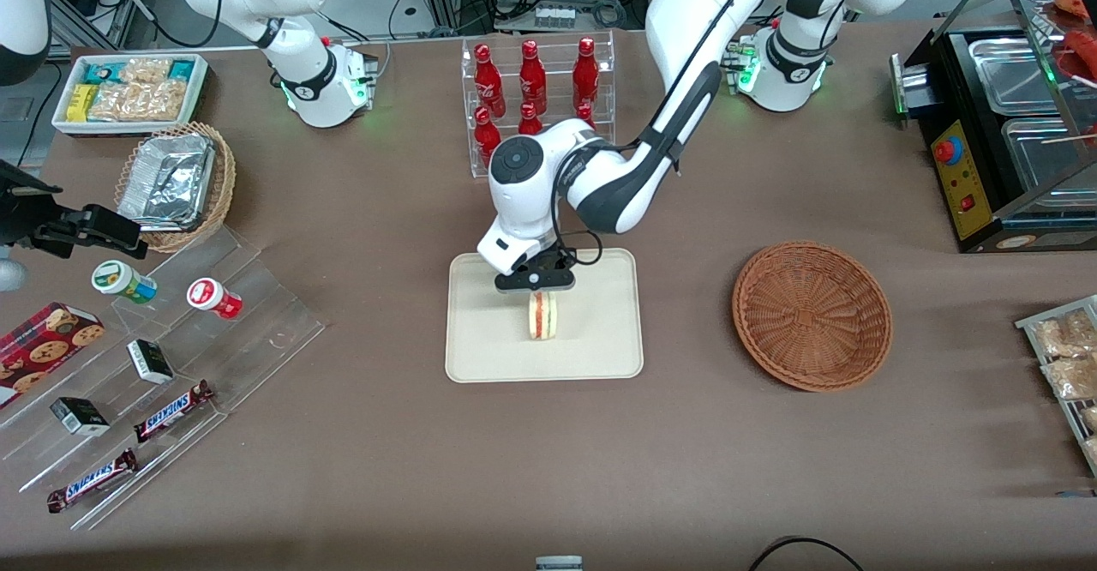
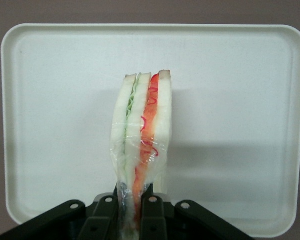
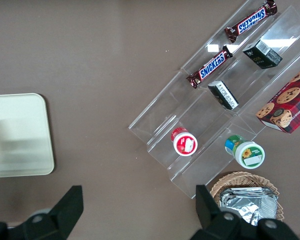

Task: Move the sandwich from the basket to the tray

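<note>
Sandwich (image 1: 542, 315) hangs upright over the middle of the tray (image 1: 480, 357), its wrapped top edge pinched tight in my gripper (image 2: 135, 200), whose jaws are closed on it. Whether its bottom edge touches the tray, I can't tell. The basket (image 1: 812, 315) sits empty, toward the working arm's end. I judge this the placing step: lower, then open the jaws.

Cream-white flat rectangular tray (image 1: 600, 348), plain and unpatterned. Over it the black two-finger gripper (image 2: 134, 200) pinches the triangular white-bread sandwich (image 2: 142, 135), striped along its cut edge in pale green and orange-red under what looks like clear film. The round reddish-brown woven wicker basket (image 1: 812, 315) shows a radiating weave. Brown tablecloth (image 1: 548, 468) all round. Glossy red bottles (image 1: 533, 78) with white lettering stand in a clear rack (image 1: 548, 48).
</note>
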`<action>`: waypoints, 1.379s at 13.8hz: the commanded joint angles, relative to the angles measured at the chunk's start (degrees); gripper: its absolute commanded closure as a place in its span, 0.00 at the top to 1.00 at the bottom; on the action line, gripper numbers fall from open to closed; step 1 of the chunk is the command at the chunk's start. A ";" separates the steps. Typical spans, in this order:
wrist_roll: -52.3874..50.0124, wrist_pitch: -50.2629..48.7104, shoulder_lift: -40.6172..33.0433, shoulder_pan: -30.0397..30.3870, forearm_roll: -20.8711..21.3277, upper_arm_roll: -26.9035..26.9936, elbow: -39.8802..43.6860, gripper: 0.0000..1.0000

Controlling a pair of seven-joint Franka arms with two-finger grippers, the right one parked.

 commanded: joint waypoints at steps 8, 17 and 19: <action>0.55 2.02 4.22 -0.64 0.98 0.77 3.34 0.90; -0.50 -7.90 -7.71 2.86 -2.43 1.04 3.34 1.00; -0.42 -13.42 -13.15 6.02 -4.81 1.04 3.08 1.00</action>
